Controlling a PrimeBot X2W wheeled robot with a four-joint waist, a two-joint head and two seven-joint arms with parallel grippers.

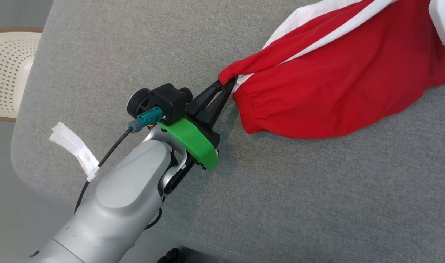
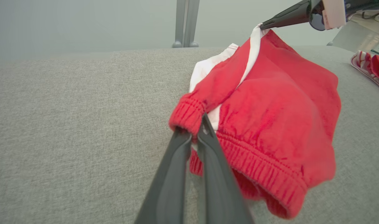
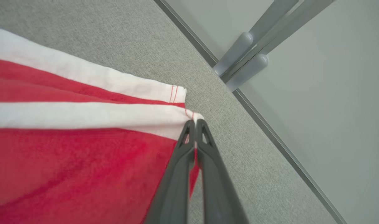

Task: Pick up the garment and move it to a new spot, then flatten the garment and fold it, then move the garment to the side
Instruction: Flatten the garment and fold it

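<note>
The red garment [image 1: 335, 84] with white stripes is stretched between both claws over the grey surface [image 1: 98, 54]. The left claw [image 1: 228, 82] is closed on its elastic waistband corner. The right claw [image 3: 192, 123] is clamped on a white-striped hem corner near the surface's edge. The sagging middle seems to touch the surface, though the view is unclear.
</note>
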